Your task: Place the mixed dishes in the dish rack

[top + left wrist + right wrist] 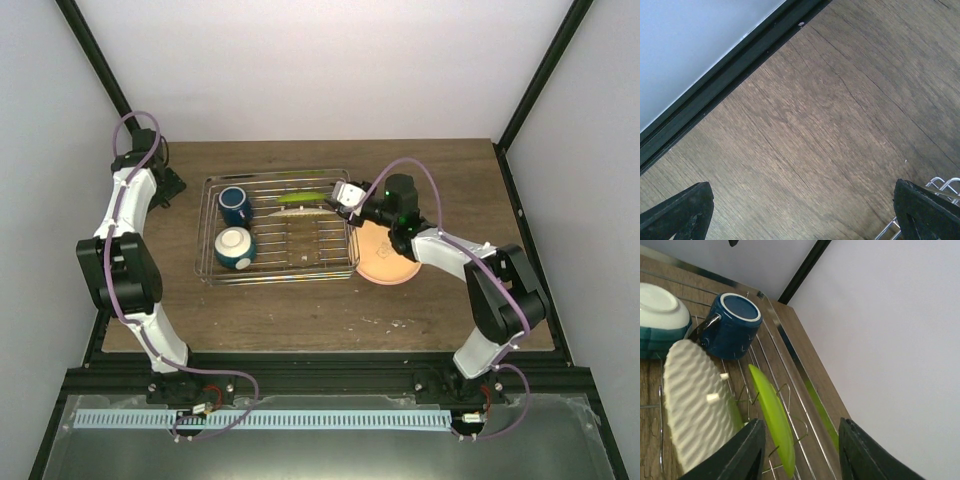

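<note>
Quick rundown, clock directions taken from the top view with 12 at the far wall. The rack [300, 245] is sitting mid-worktop [300, 320] and is holding four things. The mug [235, 205] is sitting at about 10 o'clock inside it, bottom up. The bowl [235, 248] is sitting just beside the mug at 8 o'clock; it's bottom up too.

The green plate [300, 198] is standing on edge between the wires along the far side, around 12 to 1 o'clock. The cream plate [695, 410] is leaning next to it at the 2 o'clock end, ribbed face showing in the right wrist view.

The pink plate [380, 262] isn't in the rack. It's lying flat on the worktop just beside the rack's 4 o'clock corner, partly under the right arm.

The right tool [802, 440] is hanging at that 2 o'clock end with its fingers apart. The green plate's near edge is sitting in the gap, but I'm not seeing a pinch, so released. The left tool [801, 200] is hovering over bare wood at the rack's 9 o'clock side, spread wide and carrying nothing.
</note>
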Robot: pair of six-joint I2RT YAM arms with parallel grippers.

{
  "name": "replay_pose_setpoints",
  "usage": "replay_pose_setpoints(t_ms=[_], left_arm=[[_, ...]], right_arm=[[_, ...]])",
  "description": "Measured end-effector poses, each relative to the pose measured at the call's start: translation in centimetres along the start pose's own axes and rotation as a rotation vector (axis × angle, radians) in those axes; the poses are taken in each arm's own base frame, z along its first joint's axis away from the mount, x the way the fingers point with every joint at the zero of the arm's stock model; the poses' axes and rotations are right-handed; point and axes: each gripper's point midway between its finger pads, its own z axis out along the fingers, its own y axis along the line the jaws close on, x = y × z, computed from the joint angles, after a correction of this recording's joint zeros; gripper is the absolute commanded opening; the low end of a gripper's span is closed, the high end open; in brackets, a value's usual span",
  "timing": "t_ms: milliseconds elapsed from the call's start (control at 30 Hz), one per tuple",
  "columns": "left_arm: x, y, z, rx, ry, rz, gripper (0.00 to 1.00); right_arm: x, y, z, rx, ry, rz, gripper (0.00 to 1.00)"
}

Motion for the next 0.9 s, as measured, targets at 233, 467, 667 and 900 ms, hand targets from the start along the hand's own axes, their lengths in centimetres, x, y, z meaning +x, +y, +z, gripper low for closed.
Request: replay_pose_setpoints(t_ms=[233,467,667,900], left_arm=[[0.0,-0.1,0.0,0.004,0.001,0.0,1.0],[-0.2,-3.2,-1.8,0.058,-0.079,0.096,1.0],[-0.9,-10.2,-7.5,0.218,-0.214,0.241,1.0],[-1.2,-15.1,-12.9,0.354,-0.32,0.331,1.0]], right_arm=[[-1.6,-1.7,-1.2,0.064,0.01,0.03,0.66],[-0.1,-6.2,-2.8,0.247,0.203,0.285,0.72],[4.4,-10.4,-5.6,0.397,0.393,0.633,0.68],[13.4,-10.4,-12.1,0.552,0.706,1.022,0.63]])
